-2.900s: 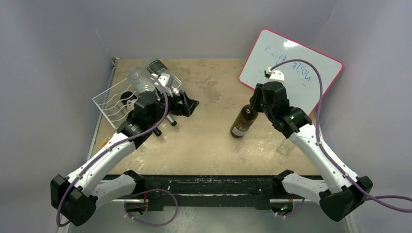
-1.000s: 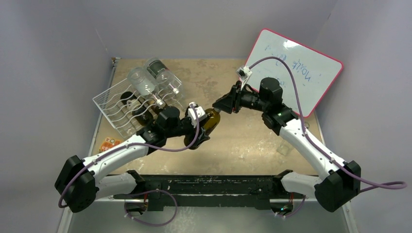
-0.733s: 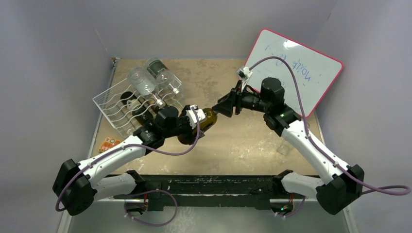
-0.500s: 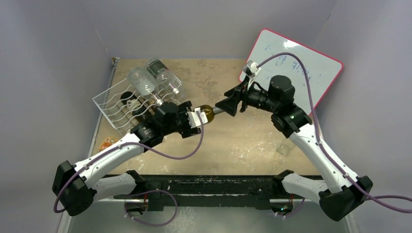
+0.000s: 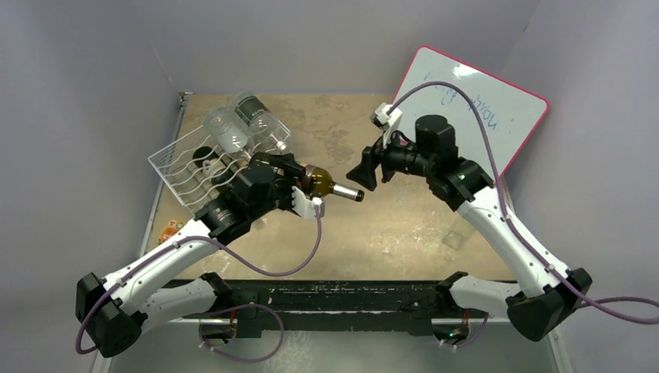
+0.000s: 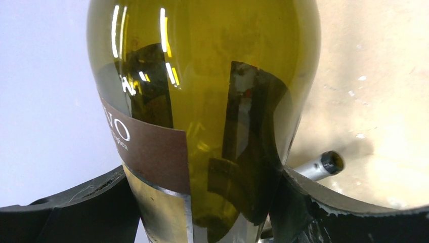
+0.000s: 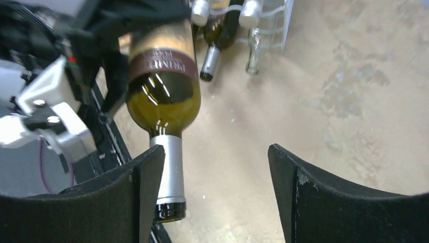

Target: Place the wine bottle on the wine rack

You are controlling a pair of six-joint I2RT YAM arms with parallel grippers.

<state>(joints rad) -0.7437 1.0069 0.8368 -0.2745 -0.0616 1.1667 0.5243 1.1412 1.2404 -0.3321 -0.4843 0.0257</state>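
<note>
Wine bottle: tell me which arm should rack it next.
Left. The left gripper is shut on the wine bottle, beside the wine rack; the right gripper is open, holding nothing, and farther away.

Whiteboard [image 5: 517,116], red-framed with blue scribbles, leaning at back right. Worn tan table [image 5: 388,233]. Orange card [image 5: 166,231] near its left edge.

pale lilac walls [image 5: 326,39] enclose a scuffed tan tabletop [image 5: 404,225]; a red-edged whiteboard [image 5: 517,116] leans right.

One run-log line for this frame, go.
left fingers: shut on wine bottle body | right fingers: open, beside neck | wine rack: holds other bottles, this one not yet racked
</note>
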